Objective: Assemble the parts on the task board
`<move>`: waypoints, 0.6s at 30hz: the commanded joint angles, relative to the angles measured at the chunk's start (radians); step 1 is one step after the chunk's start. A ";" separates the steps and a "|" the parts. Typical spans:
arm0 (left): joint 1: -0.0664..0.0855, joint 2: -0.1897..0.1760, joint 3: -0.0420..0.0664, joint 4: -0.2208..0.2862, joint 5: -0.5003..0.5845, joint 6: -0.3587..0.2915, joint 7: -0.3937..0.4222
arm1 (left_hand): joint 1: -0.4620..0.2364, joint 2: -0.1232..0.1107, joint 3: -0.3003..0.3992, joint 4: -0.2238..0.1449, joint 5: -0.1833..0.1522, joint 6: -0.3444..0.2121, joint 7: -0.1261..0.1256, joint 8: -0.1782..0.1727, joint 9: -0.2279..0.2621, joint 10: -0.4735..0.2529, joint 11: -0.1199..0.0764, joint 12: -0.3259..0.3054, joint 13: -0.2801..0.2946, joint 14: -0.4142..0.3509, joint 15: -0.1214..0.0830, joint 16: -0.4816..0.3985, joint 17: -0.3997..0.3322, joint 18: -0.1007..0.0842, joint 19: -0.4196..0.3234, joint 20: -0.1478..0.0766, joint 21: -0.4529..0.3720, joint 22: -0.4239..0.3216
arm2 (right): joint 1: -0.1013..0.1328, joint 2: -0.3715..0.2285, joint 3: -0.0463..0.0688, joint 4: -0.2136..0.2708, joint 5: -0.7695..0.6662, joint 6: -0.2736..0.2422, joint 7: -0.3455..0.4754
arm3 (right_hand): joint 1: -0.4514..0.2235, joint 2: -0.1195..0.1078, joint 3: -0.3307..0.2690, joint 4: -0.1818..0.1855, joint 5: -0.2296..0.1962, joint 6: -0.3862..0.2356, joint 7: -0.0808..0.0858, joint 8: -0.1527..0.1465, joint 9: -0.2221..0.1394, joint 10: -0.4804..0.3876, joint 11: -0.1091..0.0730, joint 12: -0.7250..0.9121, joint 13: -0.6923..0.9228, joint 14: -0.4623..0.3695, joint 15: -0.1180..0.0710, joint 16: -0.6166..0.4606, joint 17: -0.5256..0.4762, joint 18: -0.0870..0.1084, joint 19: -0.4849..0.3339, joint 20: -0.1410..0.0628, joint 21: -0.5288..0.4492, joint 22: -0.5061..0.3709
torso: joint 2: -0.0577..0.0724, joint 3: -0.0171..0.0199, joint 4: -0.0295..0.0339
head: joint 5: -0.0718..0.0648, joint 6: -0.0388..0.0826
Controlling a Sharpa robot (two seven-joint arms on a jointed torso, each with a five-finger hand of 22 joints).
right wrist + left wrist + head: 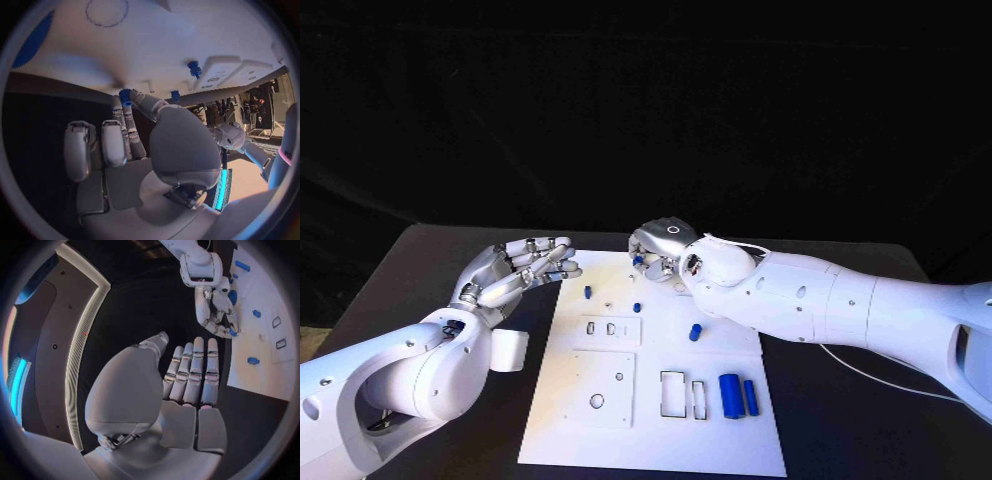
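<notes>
The white task board [718,440] lies mid-table. Over its far edge my right hand [664,248] pinches a small blue part [638,260] between thumb and a finger; the right wrist view shows that part [125,95] at the fingertips, just above the board [144,40]. My left hand [524,265] hovers off the board's far left corner, fingers straight and side by side, holding nothing [187,375]. Small blue pegs [589,292] [638,307] [695,331] stand on the board. A thicker blue cylinder [730,392] and a thinner one [751,397] lie near its right edge.
Raised white plates with holes [610,328] [603,388] and two rectangular slots [672,393] [700,400] sit on the board. The small white block [511,350] beside my left forearm is the wrist camera's housing, fixed to the arm.
</notes>
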 commanded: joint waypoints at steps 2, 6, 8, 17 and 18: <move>0.002 0.002 0.001 0.001 0.002 0.012 0.007 | -0.007 -0.004 0.004 0.000 -0.006 0.002 0.016 -0.007 -0.001 0.002 0.001 -0.005 -0.001 0.005 -0.001 0.003 0.001 0.006 0.007 0.003 0.005 -0.001 | -0.001 0.006 0.000 -0.007 -0.019 0.019 -0.006 | 0.004 0.008 0.000 0.006 0.003 -0.002 -0.002 0.003 0.013 0.011 -0.012 -0.002 0.000 0.025 -0.002 0.002 -0.007 -0.002 -0.009 0.003 -0.007 0.038 | 0.000 -0.0010 0.0004 | 0.000 -0.001; 0.002 0.002 0.001 0.002 0.002 0.013 0.006 | -0.007 -0.004 0.004 0.000 -0.006 0.002 0.016 -0.007 -0.001 0.002 0.001 -0.005 -0.001 0.005 -0.001 0.003 0.001 0.006 0.007 0.003 0.005 -0.001 | -0.001 0.009 0.000 -0.013 -0.020 0.024 -0.008 | -0.003 0.002 0.002 0.011 0.003 -0.022 0.006 -0.005 0.015 -0.007 -0.004 -0.016 -0.002 0.018 0.003 -0.009 -0.031 0.003 -0.027 0.007 -0.022 0.014 | 0.000 -0.0009 -0.0007 | 0.001 0.000; 0.002 0.002 0.001 0.002 0.002 0.013 0.006 | -0.007 -0.004 0.004 0.000 -0.006 0.002 0.016 -0.007 -0.001 0.002 0.001 -0.005 -0.001 0.005 -0.001 0.003 0.001 0.006 0.007 0.003 0.005 -0.001 | -0.001 0.009 0.000 -0.014 -0.020 0.023 -0.008 | -0.009 -0.007 0.003 0.015 0.002 -0.045 0.016 -0.019 0.012 -0.029 0.005 -0.029 -0.007 0.012 0.010 -0.020 -0.052 0.008 -0.043 0.011 -0.036 -0.008 | 0.000 -0.0013 -0.0006 | 0.002 -0.001; 0.002 0.002 0.001 -0.001 0.002 0.015 0.004 | -0.007 -0.004 0.004 0.000 -0.006 0.002 0.016 -0.007 -0.001 0.002 0.001 -0.005 -0.001 0.005 -0.001 0.003 0.001 0.006 0.007 0.003 0.005 -0.001 | -0.001 -0.010 0.000 0.010 -0.019 0.000 -0.006 | -0.047 -0.092 -0.034 0.039 0.020 -0.160 0.036 -0.098 -0.011 -0.131 0.028 -0.047 -0.017 -0.015 0.032 -0.066 -0.139 0.032 -0.114 0.036 -0.111 -0.110 | 0.000 -0.0003 0.0003 | 0.002 -0.001; 0.002 0.002 0.001 -0.001 0.002 0.016 0.003 | -0.007 -0.004 0.004 0.000 -0.006 0.002 0.016 -0.007 -0.001 0.002 0.001 -0.005 -0.001 0.005 -0.001 0.003 0.001 0.006 0.007 0.003 0.005 -0.001 | -0.001 -0.016 0.000 0.017 -0.018 -0.004 -0.006 | -0.047 -0.096 -0.038 0.039 0.021 -0.160 0.036 -0.099 -0.011 -0.133 0.028 -0.045 -0.017 -0.015 0.031 -0.067 -0.141 0.032 -0.114 0.036 -0.112 -0.111 | 0.000 -0.0004 0.0002 | 0.002 -0.001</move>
